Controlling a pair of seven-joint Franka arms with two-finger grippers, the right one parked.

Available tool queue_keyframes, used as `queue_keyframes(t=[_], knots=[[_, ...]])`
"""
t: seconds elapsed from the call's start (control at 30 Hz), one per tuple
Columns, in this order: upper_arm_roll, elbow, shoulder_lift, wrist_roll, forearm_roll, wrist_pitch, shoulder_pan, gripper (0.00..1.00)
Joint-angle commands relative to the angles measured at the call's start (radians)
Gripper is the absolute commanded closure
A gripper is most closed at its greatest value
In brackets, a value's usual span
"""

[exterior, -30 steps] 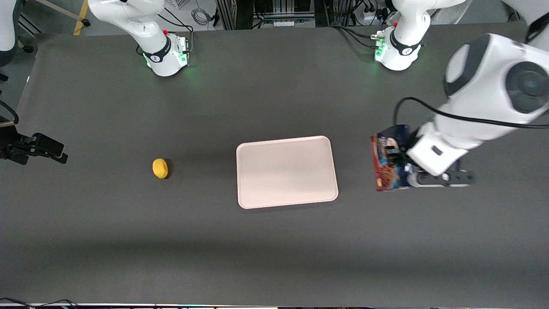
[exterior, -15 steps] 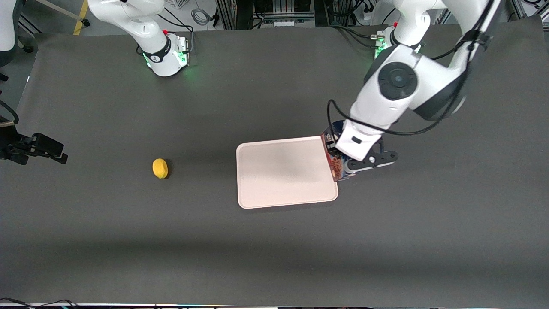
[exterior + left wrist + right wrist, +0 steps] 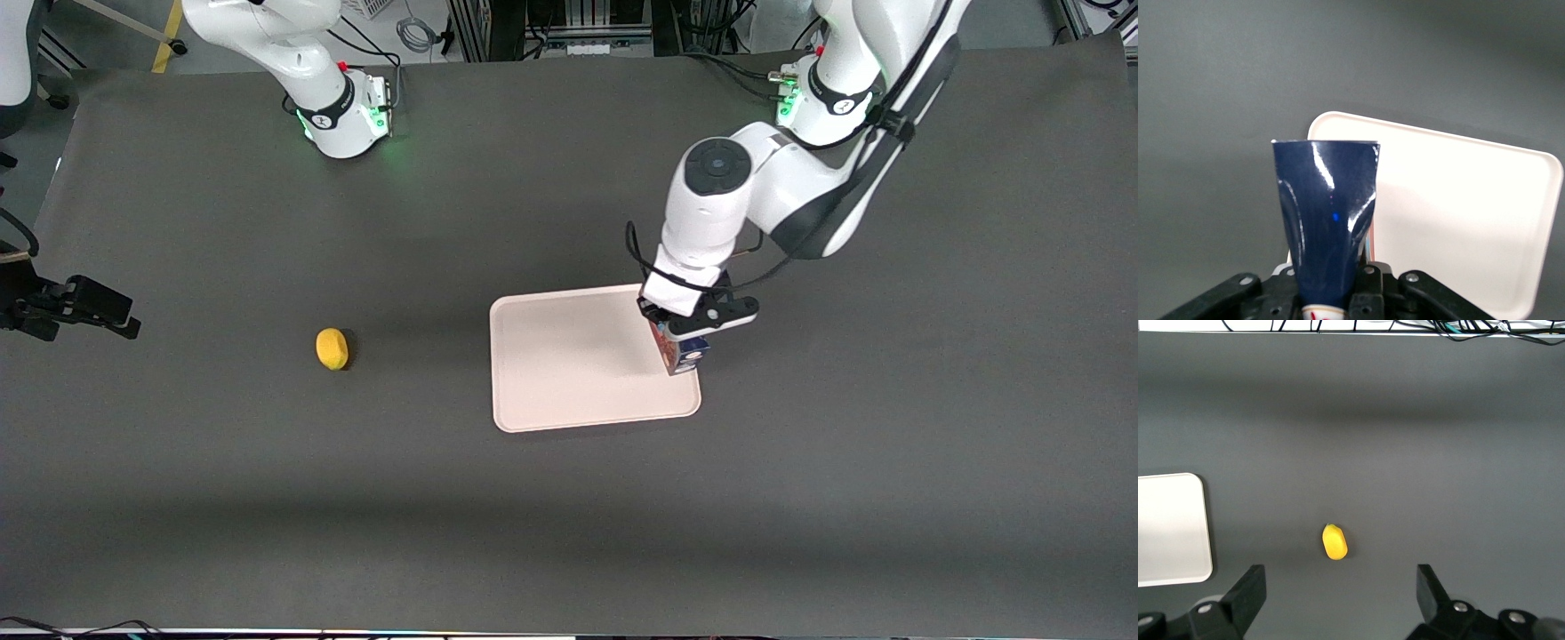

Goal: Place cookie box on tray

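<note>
**Ana:** While the arm hangs over the pink tray (image 3: 578,364), what else lies on the dark table (image 3: 267,489)?

**Ben:** Only a small yellow lump (image 3: 332,348), left of centre in the front view, well apart from the tray toward the parked arm's end. Nothing stands between it and the tray. The tray's inside is bare apart from what the arm holds over it.

**Ana:** And the gripper (image 3: 680,342)?

**Ben:** It sits right of centre in the front view, above the tray's edge at the working arm's end, pointing down. Its fingers are clamped on the cookie box (image 3: 682,354); the wrist view shows the navy cardboard (image 3: 1326,213) pinched in and creased between them.

**Ana:** Where is the box, then?

**Ben:** Upright in the gripper, over the tray's end near its rim, with the pale tray (image 3: 1458,220) spread beneath it. Whether its base touches the tray, I cannot tell.
</note>
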Motion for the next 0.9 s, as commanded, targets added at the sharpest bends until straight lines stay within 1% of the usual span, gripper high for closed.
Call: queue_keyframes(t=[0.0, 0.3, 0.63, 0.77, 0.87], knots=[[-0.002, 0.001, 0.044, -0.069, 0.116, 0.018, -0.024, 0.89], [-0.020, 0.008, 0.112, -0.026, 0.188, 0.051, -0.026, 0.89], [-0.019, 0.018, 0.167, -0.006, 0.205, 0.092, -0.024, 0.89], [-0.019, 0.016, 0.174, -0.006, 0.246, 0.091, -0.021, 0.89], [-0.016, 0.016, 0.187, -0.006, 0.257, 0.092, -0.021, 0.89]])
